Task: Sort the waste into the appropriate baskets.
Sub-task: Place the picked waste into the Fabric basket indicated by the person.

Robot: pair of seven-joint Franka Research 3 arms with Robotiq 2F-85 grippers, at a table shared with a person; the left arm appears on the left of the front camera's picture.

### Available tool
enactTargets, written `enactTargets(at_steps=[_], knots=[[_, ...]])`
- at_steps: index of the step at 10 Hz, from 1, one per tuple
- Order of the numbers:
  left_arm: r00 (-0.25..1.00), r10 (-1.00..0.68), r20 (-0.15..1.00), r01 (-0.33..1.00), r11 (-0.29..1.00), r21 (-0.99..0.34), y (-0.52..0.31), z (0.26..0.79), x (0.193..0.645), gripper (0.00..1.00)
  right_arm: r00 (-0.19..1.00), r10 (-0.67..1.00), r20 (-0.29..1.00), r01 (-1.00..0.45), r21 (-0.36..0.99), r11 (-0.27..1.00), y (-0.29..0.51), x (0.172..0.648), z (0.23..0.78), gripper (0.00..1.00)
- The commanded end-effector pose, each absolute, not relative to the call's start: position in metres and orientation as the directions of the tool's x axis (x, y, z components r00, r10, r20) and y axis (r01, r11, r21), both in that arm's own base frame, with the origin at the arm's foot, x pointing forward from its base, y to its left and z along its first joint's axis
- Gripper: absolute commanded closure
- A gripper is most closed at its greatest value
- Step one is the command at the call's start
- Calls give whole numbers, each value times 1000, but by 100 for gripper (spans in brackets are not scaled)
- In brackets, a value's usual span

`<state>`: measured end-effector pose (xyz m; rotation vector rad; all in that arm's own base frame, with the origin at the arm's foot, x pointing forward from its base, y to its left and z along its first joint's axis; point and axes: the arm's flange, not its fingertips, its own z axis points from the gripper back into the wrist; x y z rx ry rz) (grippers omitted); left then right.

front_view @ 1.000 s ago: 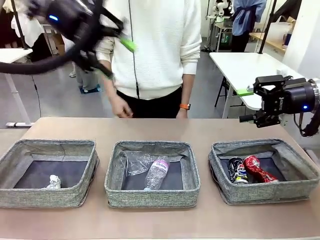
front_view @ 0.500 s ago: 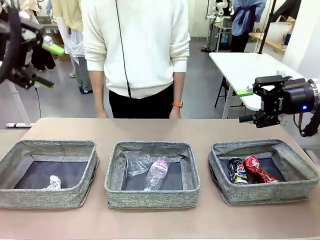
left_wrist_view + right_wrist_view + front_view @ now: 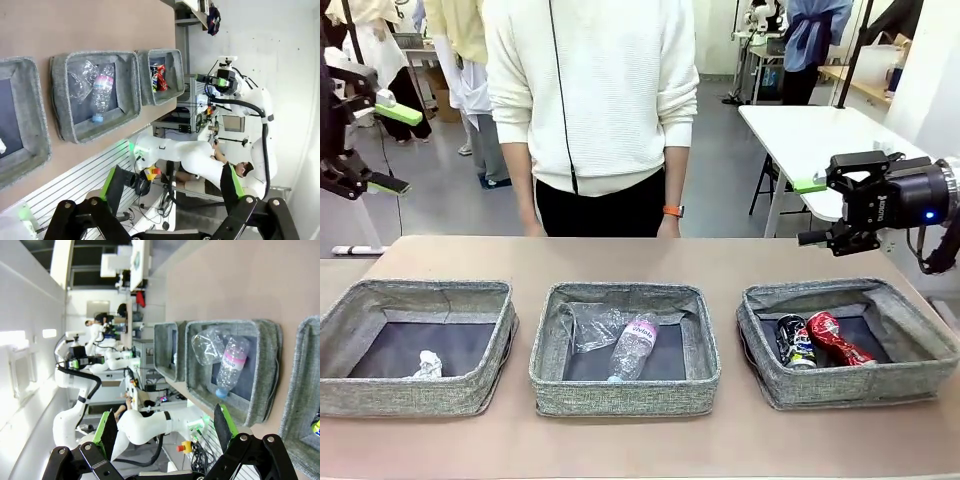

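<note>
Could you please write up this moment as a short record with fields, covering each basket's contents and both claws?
Left grey woven-fabric basket: crumpled white paper ball
Middle grey basket: clear plastic bottle with blue cap, clear plastic cup
Right grey basket: crushed red can, dark blue-white printed can
Left claw: open, empty, raised at left edge
Right claw: open, empty, above right basket's far side
Person: standing behind brown table

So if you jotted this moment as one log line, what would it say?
left gripper: open, empty, raised | right gripper: open, empty | paper ball: left basket | bottle, cup: middle | cans: right
</note>
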<state>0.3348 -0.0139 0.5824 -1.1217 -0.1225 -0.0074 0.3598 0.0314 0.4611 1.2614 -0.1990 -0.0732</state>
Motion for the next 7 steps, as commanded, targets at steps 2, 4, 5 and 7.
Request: enactTargets(at_steps=[2,4,5,7], knots=[[992,48,119,87,438,-895,-15,587,341,0,981,-170,92,-38,955,294,32,361,466,0],[992,48,119,87,438,-895,-15,587,341,0,981,-170,92,-38,955,294,32,361,466,0],[992,48,119,87,438,-895,-15,587,341,0,981,-170,92,-38,955,294,32,361,466,0],[992,48,119,87,438,-895,-15,587,341,0,981,-170,92,-38,955,294,32,361,466,0]])
